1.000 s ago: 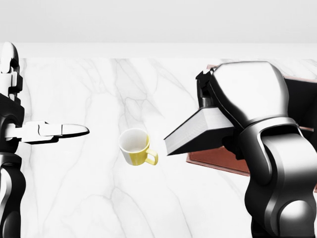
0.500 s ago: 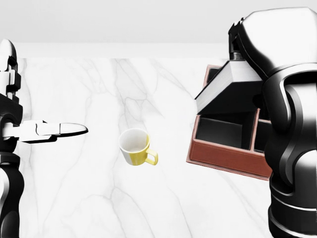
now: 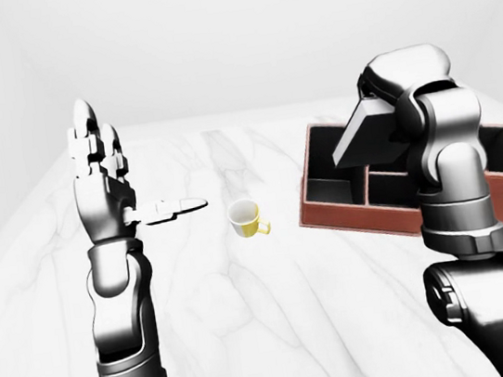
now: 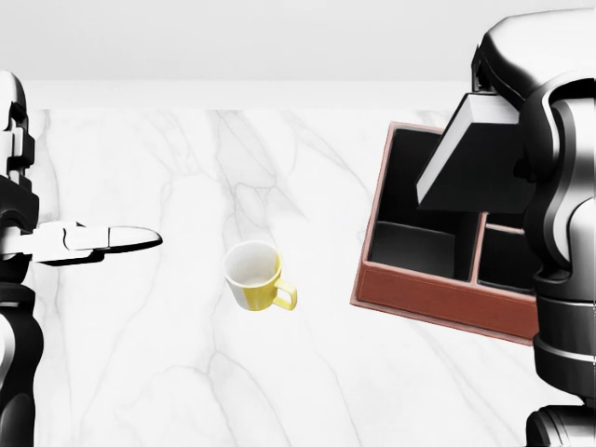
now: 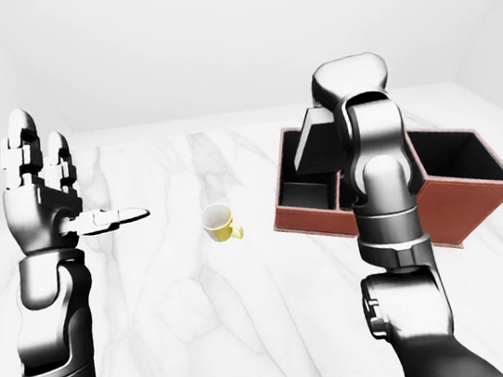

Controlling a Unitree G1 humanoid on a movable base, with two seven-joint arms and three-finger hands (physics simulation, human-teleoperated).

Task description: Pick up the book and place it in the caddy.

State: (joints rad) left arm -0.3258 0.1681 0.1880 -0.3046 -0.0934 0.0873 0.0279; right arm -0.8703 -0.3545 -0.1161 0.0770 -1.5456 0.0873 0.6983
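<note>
The book (image 4: 470, 149), dark-covered with grey page edges, hangs tilted over the left compartments of the red-brown caddy (image 4: 438, 296). My right hand (image 3: 377, 98) is shut on the book's upper end, and my forearm hides most of its fingers. The caddy stands at the right of the marble table, and its dark divided insides show in the head view. My left hand (image 3: 117, 175) is raised at the left with its fingers upright and its thumb pointing right. It is open, holds nothing, and is far from both book and caddy.
A yellow mug (image 4: 254, 276) with a white inside stands on the white marble table (image 4: 186, 372), between my two arms and left of the caddy. In the right-eye view, the caddy's tall right compartment (image 5: 460, 169) rises behind my right arm.
My right arm has carried the book rightward and upward, from beside the mug's right to above the caddy. The left hand and the mug have stayed put.
</note>
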